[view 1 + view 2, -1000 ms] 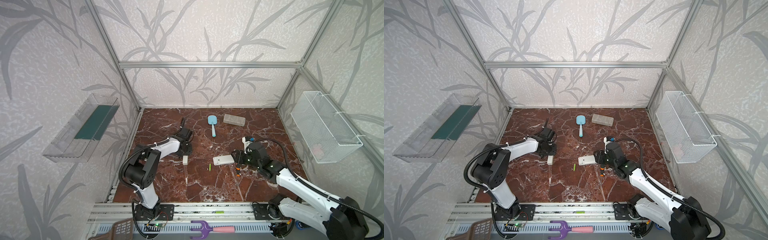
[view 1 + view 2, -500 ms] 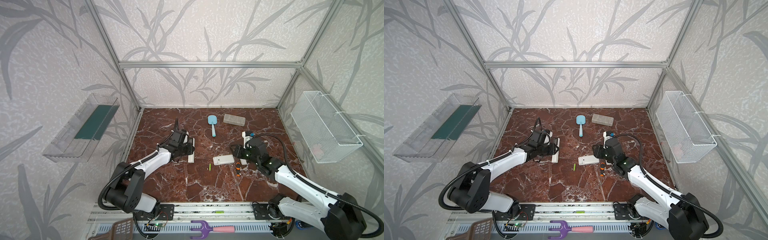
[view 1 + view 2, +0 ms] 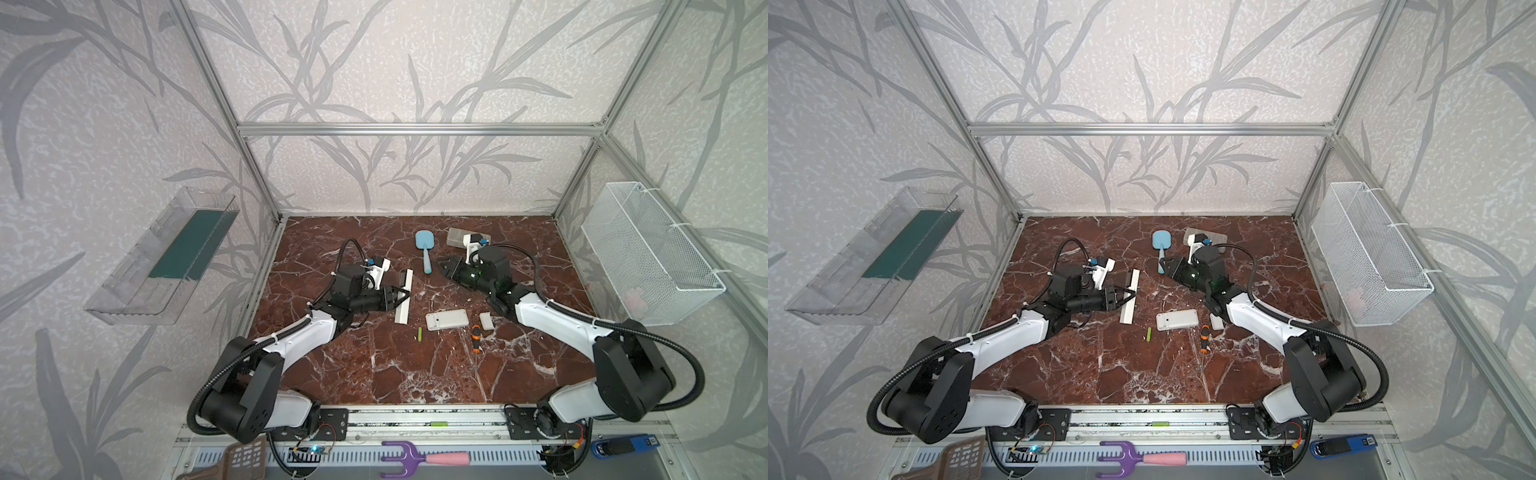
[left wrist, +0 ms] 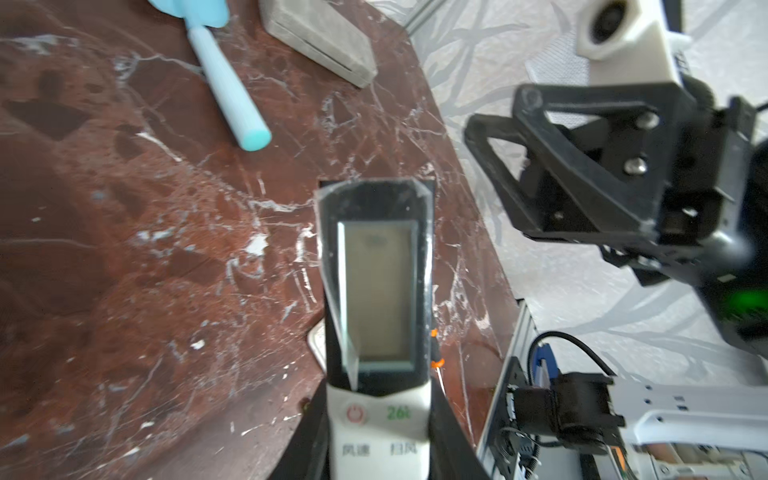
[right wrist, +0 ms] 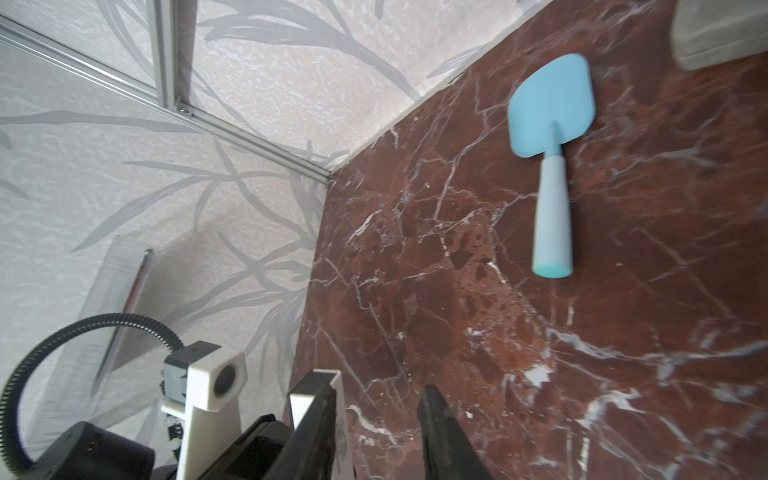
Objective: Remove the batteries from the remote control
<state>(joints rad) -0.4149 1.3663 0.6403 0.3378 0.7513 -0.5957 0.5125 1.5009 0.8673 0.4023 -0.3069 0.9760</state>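
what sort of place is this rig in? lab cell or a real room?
Most likely a purpose-built robot test cell, not a home: an aluminium frame with wallpaper panels, the left arm and right arm bolted to a front rail, and a marble-look tabletop.

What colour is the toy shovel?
Light blue; the shovel shows best in the right wrist view.

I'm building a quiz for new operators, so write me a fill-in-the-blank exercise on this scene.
1. The left gripper grips the long remote; the right gripper grips ____.
2. The battery lying loose is lime-____.
3. The screwdriver has an ____-and-black handle.
Missing words: nothing; green; orange.
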